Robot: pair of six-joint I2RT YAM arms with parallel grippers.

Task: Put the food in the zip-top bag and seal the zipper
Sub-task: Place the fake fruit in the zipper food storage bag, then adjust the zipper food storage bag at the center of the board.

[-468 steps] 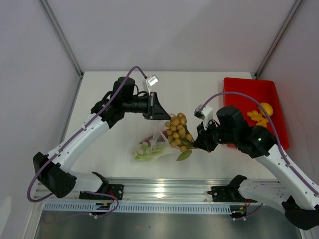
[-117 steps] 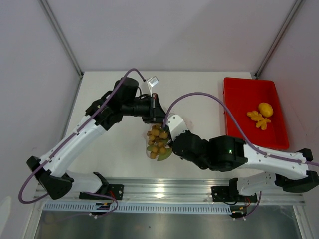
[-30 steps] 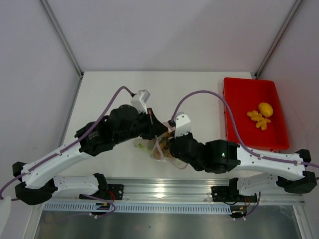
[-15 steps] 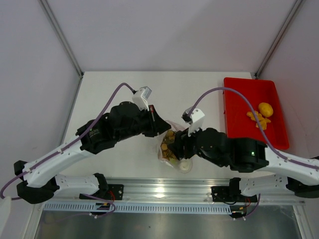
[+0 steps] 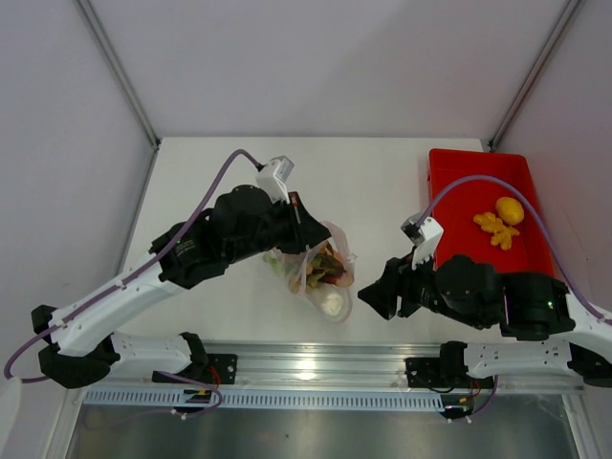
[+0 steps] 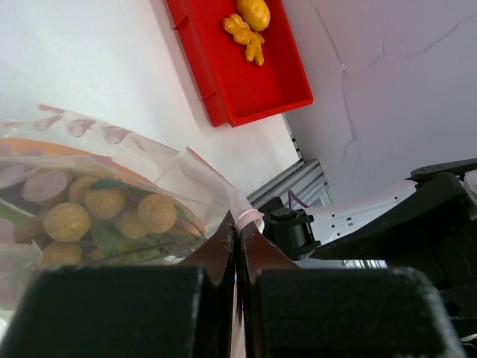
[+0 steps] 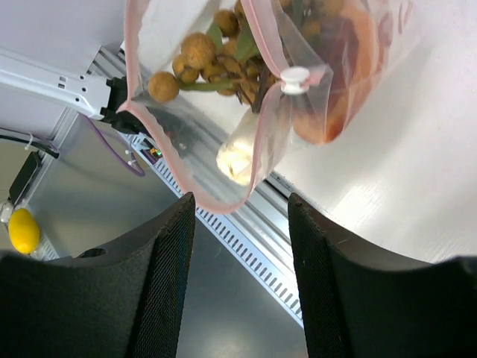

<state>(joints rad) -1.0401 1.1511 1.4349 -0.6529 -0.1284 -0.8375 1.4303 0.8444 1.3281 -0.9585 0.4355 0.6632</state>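
From the top view I could see the fingertips of the left gripper (image 5: 304, 232). They showed at the bag's top edge, and the left gripper hid the far-left part of the zip-top bag (image 5: 325, 277). Through the crinkled film most of the contents ran together. I could pick out the bunch of tan-yellow balls (image 6: 104, 205) on green leaves, a pale whitish piece (image 5: 332, 304) at the bag's low end, and an orange-red mass (image 7: 346, 82) I could not name. A small yellow blob (image 7: 24, 230) low at the left edge of the right wrist view was too blurred to identify.

The left wrist view settled the grip: the left gripper was clenched on the bag's pink-edged corner, a fold of film pinched between its fingertips. The bag hung from it over the middle of the table (image 5: 220, 172), close to the rail (image 5: 316, 361) at the front edge. I could not tell whether its lower end rested on the surface. The right gripper (image 5: 369, 298) stood just right of the bag and apart from it, its jaws released with nothing between them.

The zipper (image 7: 257, 45) was unsealed. Its two pink strips gaped in a loop toward the right wrist camera, with a white slider tab (image 7: 296, 76) on one strip. The red tray (image 5: 459, 186) sat well apart at the table's right, holding the lemon (image 5: 510, 209) and a knobbly yellow-orange piece (image 5: 495, 228) just beside it.
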